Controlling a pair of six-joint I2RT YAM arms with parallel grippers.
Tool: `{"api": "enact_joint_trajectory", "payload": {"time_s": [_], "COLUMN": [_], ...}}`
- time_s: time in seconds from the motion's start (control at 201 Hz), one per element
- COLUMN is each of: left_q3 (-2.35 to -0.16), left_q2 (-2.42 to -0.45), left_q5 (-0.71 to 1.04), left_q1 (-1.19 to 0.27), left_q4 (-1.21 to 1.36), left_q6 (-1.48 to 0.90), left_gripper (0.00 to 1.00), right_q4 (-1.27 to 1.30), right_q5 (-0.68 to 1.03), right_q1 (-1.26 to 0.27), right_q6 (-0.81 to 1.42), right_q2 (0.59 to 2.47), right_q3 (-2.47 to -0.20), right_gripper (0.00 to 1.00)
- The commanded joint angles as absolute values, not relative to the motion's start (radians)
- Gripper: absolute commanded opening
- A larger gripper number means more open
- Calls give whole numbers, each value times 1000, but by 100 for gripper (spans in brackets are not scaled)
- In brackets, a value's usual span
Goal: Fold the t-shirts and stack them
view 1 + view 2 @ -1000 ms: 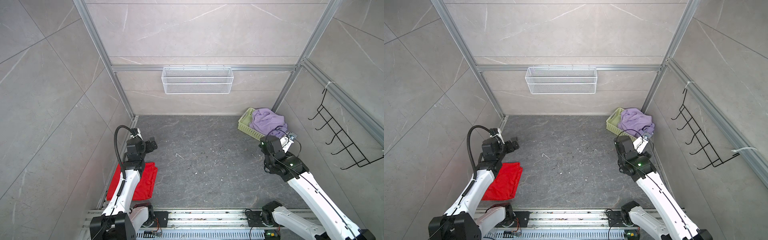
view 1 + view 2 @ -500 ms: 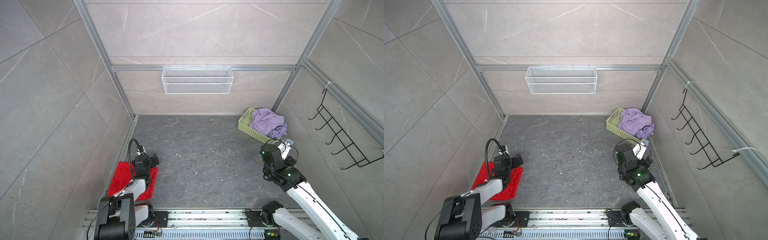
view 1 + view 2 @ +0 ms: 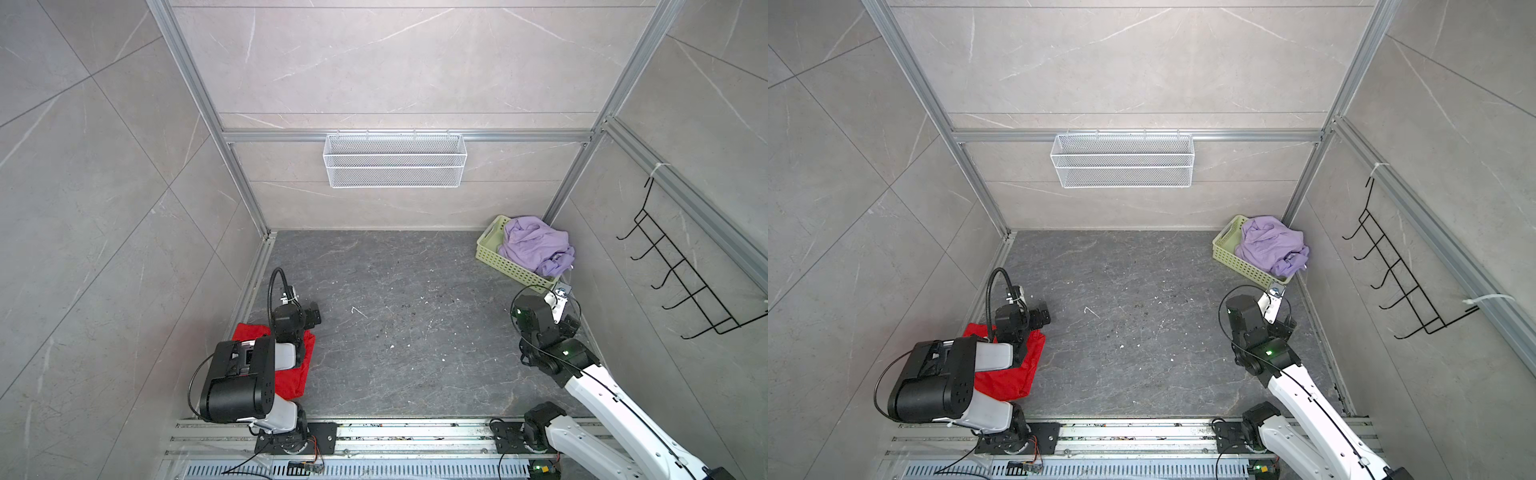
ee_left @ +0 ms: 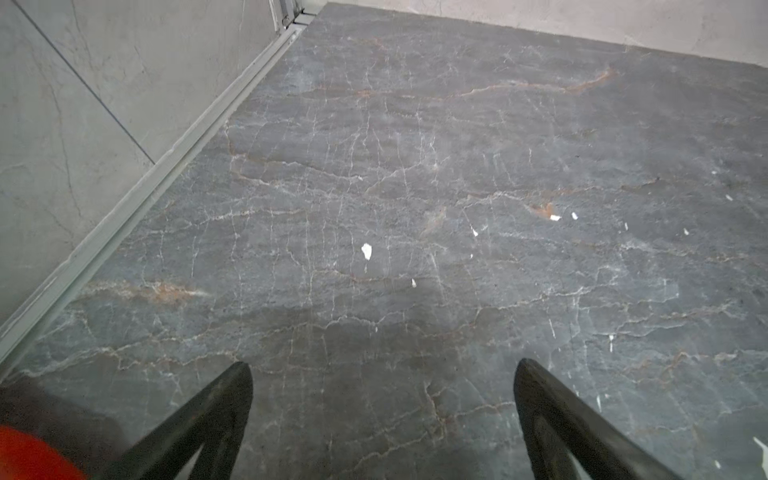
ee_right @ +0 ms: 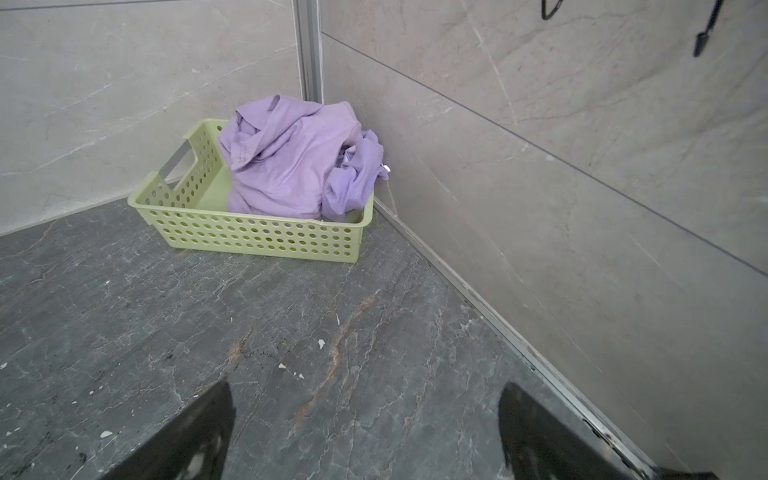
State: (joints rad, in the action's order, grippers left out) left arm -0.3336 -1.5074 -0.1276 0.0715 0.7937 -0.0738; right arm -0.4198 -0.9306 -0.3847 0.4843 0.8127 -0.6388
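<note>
In both top views the folded red t-shirt (image 3: 297, 376) lay lower left, seemingly parked as stack base; the lilac t-shirt (image 3: 536, 245) sat crumpled in the basket (image 3: 509, 266), upper right. The left wrist view alone showed the left gripper (image 4: 382, 365) spread wide, empty. In the right wrist view the right gripper (image 5: 365, 385) stood wide, facing the basket

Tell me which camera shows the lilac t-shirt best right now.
The right wrist view. There the lilac t-shirt sits near the middle, close enough to read its folds, crumpled in the green basket in the corner. Both top views show it small and far off. The left wrist view does not show it.
</note>
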Motion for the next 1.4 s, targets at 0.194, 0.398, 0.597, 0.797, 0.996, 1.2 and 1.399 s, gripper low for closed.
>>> {"api": "enact_joint_trajectory", "payload": {"time_s": [0.194, 0.398, 0.597, 0.797, 0.996, 1.2, 1.399], "left_q3": [-355, -357, -357, -358, -360, -362, -363], "left_q2": [-1499, -1500, -1500, -1500, -1502, -1503, -1503], "left_q5": [-134, -162, -163, -163, -162, -161, -162], "left_q1": [59, 43, 42, 41, 41, 41, 41], "left_q4": [850, 848, 848, 848, 848, 841, 841], "left_q6": [-44, -35, -36, -36, -36, -37, -38], "left_gripper": [100, 100, 100, 100, 100, 100, 100], "right_q4": [415, 754, 1122, 986, 976, 874, 896], "right_q5": [-830, -726, -631, -377, -213, -193, -199], "right_q1": [-376, -348, -311, -216, -124, -110, -110], "right_q6": [19, 19, -80, -10, 28, 43, 37], "right_q2": [949, 1232, 1502, 1460, 1541, 1511, 1519], "right_q3": [-303, -263, -278, -281, -333, -353, -348], "right_gripper": [99, 99, 100, 100, 99, 99, 99]}}
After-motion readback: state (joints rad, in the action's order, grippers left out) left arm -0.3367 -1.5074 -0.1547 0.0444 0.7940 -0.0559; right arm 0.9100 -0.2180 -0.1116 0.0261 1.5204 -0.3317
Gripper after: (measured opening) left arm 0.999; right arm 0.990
